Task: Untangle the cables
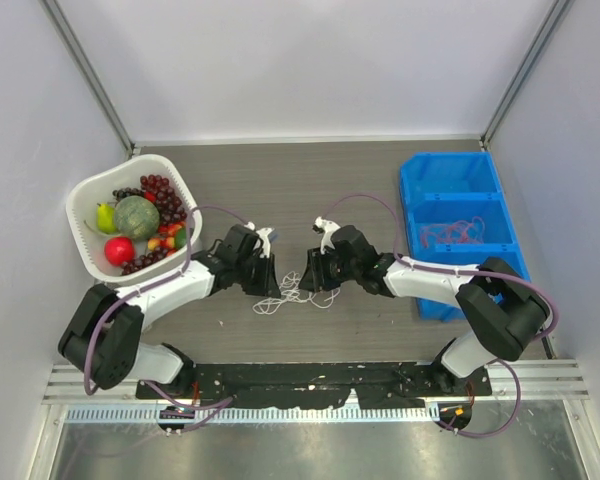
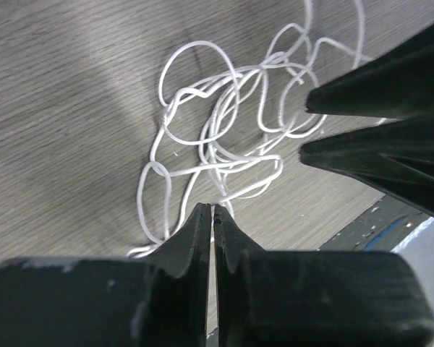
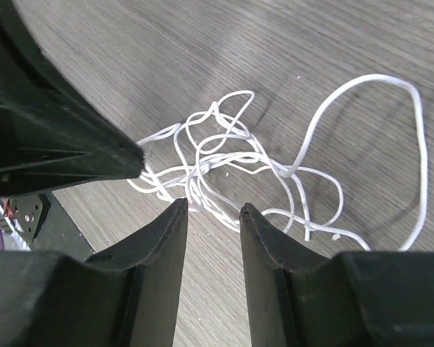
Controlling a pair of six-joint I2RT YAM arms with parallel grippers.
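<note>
Only the overhead view takes in the whole table (image 1: 310,185): a white basket (image 1: 90,258) of fruit (image 1: 136,216) sits at the far left, a blue bin (image 1: 450,199) with thin red cords (image 1: 452,233) lying in its middle section sits at the right, and a small white cable (image 1: 292,296) lies in a loose heap on the wood between the two arms, near the front edge. From there the left gripper (image 1: 270,283) and right gripper (image 1: 308,280) look like dark blocks, one at either side of the heap, and their jaws cannot be read. The wrist cameras settle that. The left wrist view shows the left gripper (image 2: 213,211) clenched, its fingers pressed together with only a hairline slit, the tip right at the near loops of the cable (image 2: 217,137). Whether a strand is pinched between them is hidden by the fingers themselves. The right gripper (image 2: 305,124) pokes in from the right edge, two points apart. The right wrist view confirms the right gripper (image 3: 213,210) is released, jaws spread just above the tangle (image 3: 224,163), holding nothing, with the left gripper (image 3: 136,157) touching the heap's left side. One long loop sweeps out to the right and runs off the bottom edge of that view. Which strand crosses over which is hard to make out.
</note>
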